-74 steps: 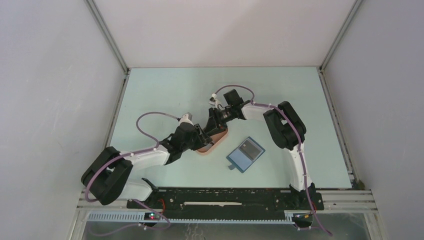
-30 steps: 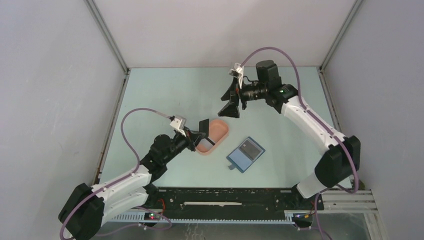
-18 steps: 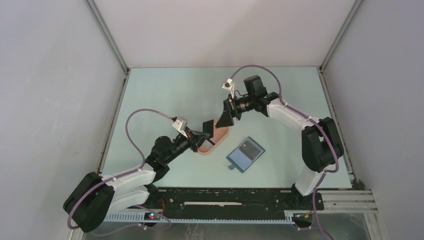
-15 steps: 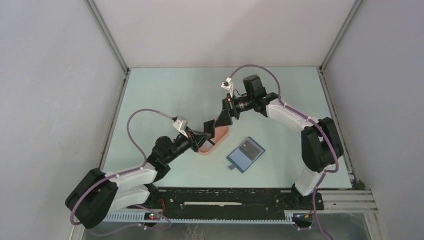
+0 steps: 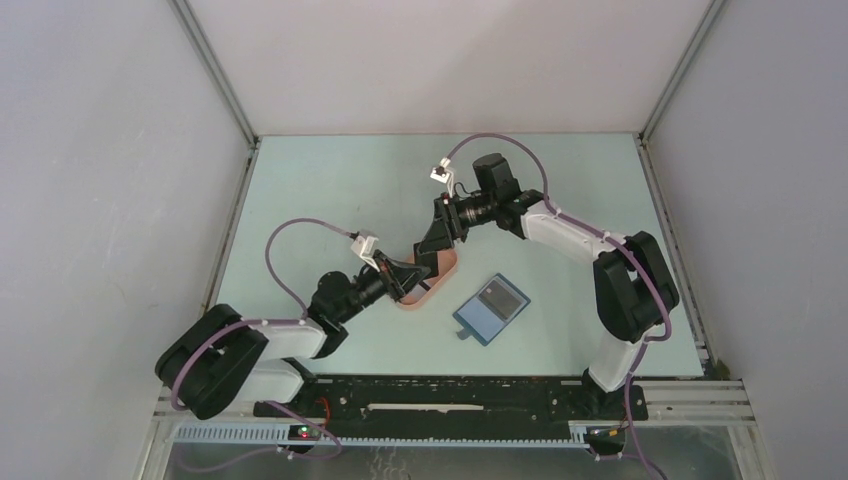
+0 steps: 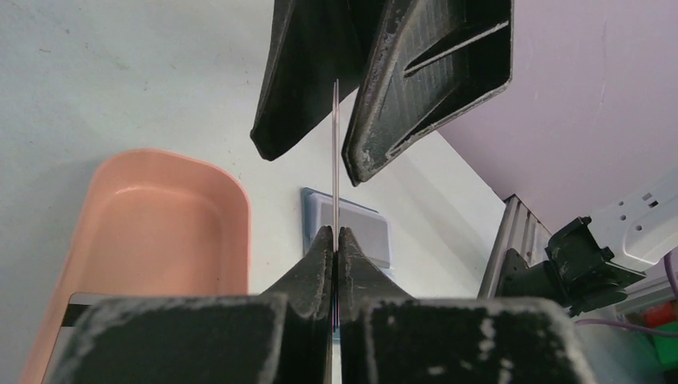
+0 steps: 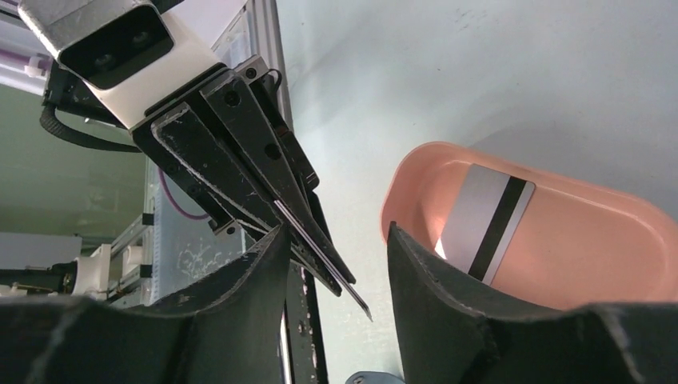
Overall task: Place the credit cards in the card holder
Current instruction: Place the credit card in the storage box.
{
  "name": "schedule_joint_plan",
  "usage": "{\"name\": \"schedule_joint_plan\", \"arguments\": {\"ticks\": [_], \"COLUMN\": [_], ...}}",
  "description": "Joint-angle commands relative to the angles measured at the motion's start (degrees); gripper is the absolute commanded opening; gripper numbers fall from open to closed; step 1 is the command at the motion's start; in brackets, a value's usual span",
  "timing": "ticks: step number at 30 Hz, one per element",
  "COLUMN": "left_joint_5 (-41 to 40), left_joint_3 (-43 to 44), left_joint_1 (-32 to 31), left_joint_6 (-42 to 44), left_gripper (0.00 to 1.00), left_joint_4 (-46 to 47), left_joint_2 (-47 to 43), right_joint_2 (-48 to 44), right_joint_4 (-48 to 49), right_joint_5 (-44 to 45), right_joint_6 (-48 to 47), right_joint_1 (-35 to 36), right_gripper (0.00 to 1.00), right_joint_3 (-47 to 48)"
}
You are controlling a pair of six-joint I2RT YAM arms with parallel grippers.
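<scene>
One credit card [image 6: 335, 160] is up in the air, right by the pink tray [image 5: 447, 262]. In the left wrist view the credit card shows only its thin edge, like a straight line. In the right wrist view it looks dark [image 7: 352, 296]. The left end effector [image 6: 336, 236] is clenched tight on one end of the credit card, with both fingers pressed flat on it. The right end effector [image 7: 337, 232] comes at it from the other way. Its two fingers [image 6: 284, 120] stand one on each side of the card's free end. There is a little gap on both sides, so the right end effector is not squeezing the credit card and holds nothing. In the top view the two end effectors meet tip to tip over the left part of the pink tray, the left one [image 5: 405, 275] low and the right one [image 5: 432, 245] a bit farther back. A striped card [image 7: 488, 224], grey with one black stripe, lies flat inside the pink tray. The card holder [image 5: 490, 308] is blue with a grey patch on top. It lies flat on the table [image 5: 330, 190], near the right side of the pink tray but not touching it. Nothing touches the card holder. The table is pale green.
</scene>
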Motion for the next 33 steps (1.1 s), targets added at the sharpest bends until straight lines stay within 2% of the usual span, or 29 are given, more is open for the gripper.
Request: {"name": "schedule_joint_plan", "arguments": {"ticks": [1,6,11,13,20,25,27,28,30,31,32,33], "left_joint_5": [0.0,-0.1,0.6,1.7,9.1,15.3,17.1,17.8,18.4,17.7,16.9,15.8], "left_joint_3": [-0.3,-0.2,-0.1,0.2,1.0,1.5,2.4,2.8,3.2,3.0,2.6,2.1], "left_joint_1": [0.3,0.3,0.4,0.7,2.9,4.5,4.6,4.6,4.7,4.7,4.7,4.8], "left_joint_6": [-1.7,-2.3,-3.2,-4.1,-8.9,-12.5,-12.7,-12.8,-12.8,-12.7,-12.4,-11.9], "left_gripper": [0.00,0.00,0.00,0.04,0.29,0.31,0.30,0.25,0.05,0.01,0.00,0.00], "left_joint_4": [5.4,6.0,6.0,6.1,10.2,14.7,14.7,14.8,14.8,14.8,14.8,14.9], "left_joint_2": [1.3,2.1,2.5,3.0,6.9,10.5,11.2,11.4,11.6,11.2,10.7,10.2], "right_joint_2": [-0.3,0.0,0.6,1.0,1.4,1.1,1.2,1.2,1.3,1.4,1.4,1.2], "right_joint_4": [2.3,2.5,3.1,3.2,4.7,5.1,4.8,4.6,3.6,1.5,-2.4,-4.2], "right_joint_5": [1.6,0.8,-2.5,-3.7,-8.8,-12.7,-13.7,-13.8,-13.5,-13.0,-12.0,-10.5], "right_joint_6": [1.3,1.0,0.2,-0.3,-0.8,-2.0,-3.0,-3.3,-4.4,-6.7,-8.8,-9.5], "right_joint_1": [0.4,0.2,-0.3,-0.4,-0.5,-0.5,-0.4,-0.4,-0.3,-0.2,-0.1,-0.1], "right_gripper": [0.50,0.35,0.09,0.00,0.00,0.00,0.00,0.00,0.03,0.07,0.19,0.26], "right_joint_3": [0.9,0.9,0.9,0.9,0.9,0.9,0.9,0.9,1.1,1.9,2.9,3.6]}}
